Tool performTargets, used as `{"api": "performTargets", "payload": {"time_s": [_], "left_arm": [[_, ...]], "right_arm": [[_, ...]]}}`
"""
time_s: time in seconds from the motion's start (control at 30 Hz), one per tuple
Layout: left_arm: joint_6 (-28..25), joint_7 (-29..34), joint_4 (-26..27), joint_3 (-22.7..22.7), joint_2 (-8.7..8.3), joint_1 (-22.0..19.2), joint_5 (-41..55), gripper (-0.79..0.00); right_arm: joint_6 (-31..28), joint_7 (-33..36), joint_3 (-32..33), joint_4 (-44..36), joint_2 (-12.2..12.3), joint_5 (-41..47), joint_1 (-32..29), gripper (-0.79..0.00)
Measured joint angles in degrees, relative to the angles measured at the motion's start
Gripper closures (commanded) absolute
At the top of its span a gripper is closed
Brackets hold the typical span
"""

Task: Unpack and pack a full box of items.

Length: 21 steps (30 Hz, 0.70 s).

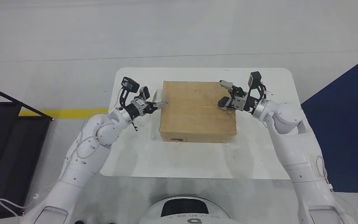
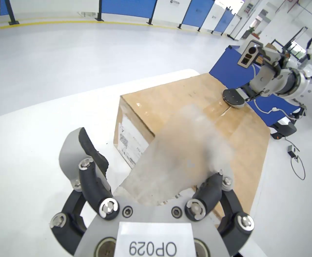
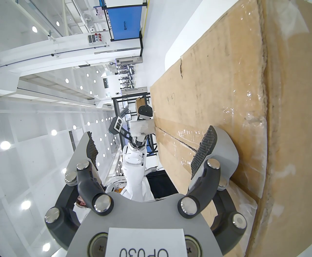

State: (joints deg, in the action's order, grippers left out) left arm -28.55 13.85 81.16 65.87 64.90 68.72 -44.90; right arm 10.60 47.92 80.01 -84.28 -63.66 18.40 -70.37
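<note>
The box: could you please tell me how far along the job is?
Nothing looks done: the box sits closed on the table, its seam taped. In hand: the open right gripper has a finger at the seam's end; the open left gripper is at the opposite end. Opening, unpacking and repacking remain.

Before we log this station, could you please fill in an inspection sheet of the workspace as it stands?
Surface: white table, box at its middle.
Job's things: cardboard box, closed, top seam taped; label on one end.
Clutter: nothing seen.
Hands: left hand open at the box's end, whitish blur at one finger, cannot tell what; right hand open, one finger at the taped seam's end.
Cables: white cable at the right wrist; black cable on the floor.
Surroundings: blue partitions, yellow floor line.
</note>
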Motion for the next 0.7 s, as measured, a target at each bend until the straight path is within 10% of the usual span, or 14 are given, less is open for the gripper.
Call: {"api": "performTargets", "payload": {"time_s": [0.7], "left_arm": [[6.9, 11.6, -1.5, -10.3, 2.78, -8.8, -5.2, -0.785]], "right_arm": [[0.0, 0.0, 0.0, 0.0, 0.0, 0.0, 0.0, -0.785]]}}
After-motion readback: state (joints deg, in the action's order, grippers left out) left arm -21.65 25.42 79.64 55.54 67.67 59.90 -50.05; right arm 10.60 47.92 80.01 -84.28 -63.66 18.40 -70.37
